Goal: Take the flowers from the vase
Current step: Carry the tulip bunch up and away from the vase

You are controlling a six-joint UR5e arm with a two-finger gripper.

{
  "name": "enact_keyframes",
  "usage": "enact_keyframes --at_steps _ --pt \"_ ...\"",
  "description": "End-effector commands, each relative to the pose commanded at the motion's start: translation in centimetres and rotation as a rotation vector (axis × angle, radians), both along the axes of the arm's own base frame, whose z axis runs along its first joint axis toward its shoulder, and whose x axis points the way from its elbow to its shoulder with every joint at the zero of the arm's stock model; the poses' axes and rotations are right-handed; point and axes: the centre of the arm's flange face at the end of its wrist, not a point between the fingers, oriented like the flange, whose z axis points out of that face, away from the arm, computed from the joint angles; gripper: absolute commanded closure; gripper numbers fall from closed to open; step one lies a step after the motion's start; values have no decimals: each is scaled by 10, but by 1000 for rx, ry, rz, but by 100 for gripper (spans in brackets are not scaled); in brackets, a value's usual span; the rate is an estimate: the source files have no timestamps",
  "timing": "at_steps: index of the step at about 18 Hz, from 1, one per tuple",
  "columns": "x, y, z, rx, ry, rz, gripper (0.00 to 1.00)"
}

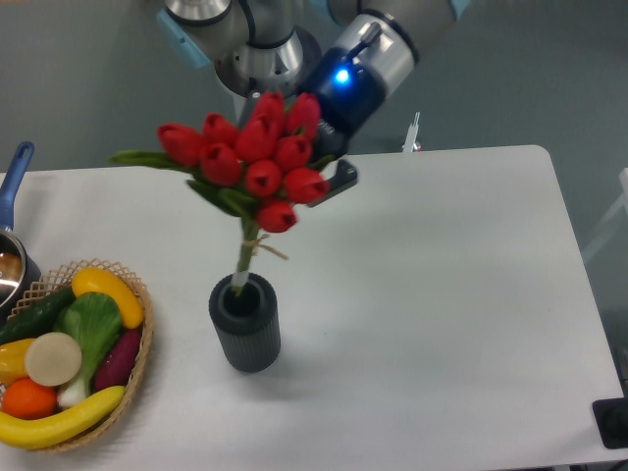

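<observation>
The flowers, a bunch of red tulip buds with green leaves, are held in the air just above the dark grey ribbed vase near the table's front middle. The tied stems lean slightly right, and their lower end is just above the vase mouth. My gripper is just behind and to the right of the buds, at bloom height. One dark finger shows beside the rightmost bud; the rest is hidden by the flowers. I cannot tell whether the jaws are open or closed on anything.
A wicker basket holding toy fruit and vegetables sits at the front left. A pot with a blue handle is at the left edge. A small white post stands at the table's back edge. A black object is at the front right corner.
</observation>
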Motion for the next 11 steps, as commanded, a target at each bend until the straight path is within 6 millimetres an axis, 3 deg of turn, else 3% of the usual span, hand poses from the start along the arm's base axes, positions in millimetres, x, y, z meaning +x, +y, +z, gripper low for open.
enact_keyframes --at_steps 6,11 --pt "-51 -52 -6 8 59 106 54" --pt "-60 -63 -16 8 91 116 54"
